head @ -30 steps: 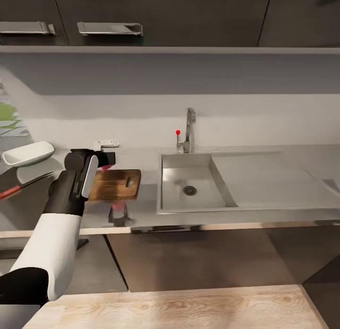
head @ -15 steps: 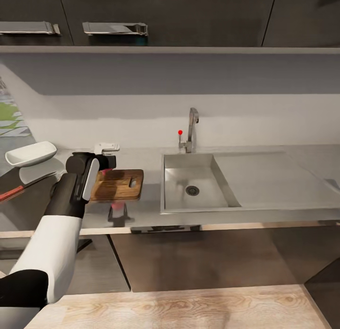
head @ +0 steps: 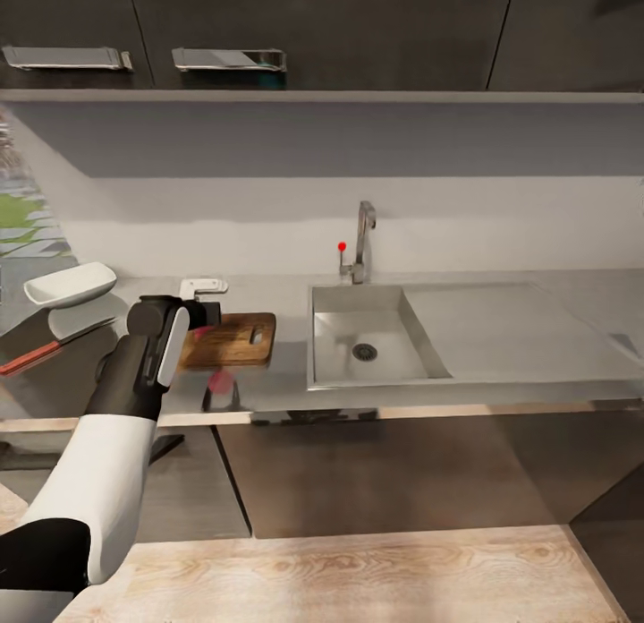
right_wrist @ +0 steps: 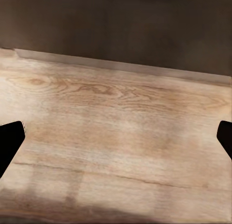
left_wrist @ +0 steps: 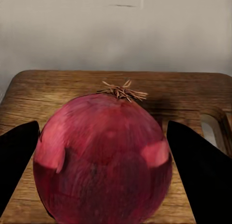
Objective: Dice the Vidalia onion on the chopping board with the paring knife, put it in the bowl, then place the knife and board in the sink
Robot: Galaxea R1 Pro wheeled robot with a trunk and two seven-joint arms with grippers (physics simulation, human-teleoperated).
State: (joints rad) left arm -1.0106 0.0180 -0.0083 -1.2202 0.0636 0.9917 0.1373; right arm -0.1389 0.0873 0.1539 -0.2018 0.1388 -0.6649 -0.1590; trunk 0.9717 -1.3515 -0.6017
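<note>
Beside the chopping board [head: 228, 339], sink [head: 365, 347].

a long grey steel bench [head: 501, 392] runs along the kitchen wall, a sink [head: 368, 347] with a tall tap [head: 361, 240] set into it. left of the sink lies a wooden chopping board [head: 234, 340]; farther left, a red-handled knife [head: 49, 345] and a white bowl [head: 70, 285].
</note>
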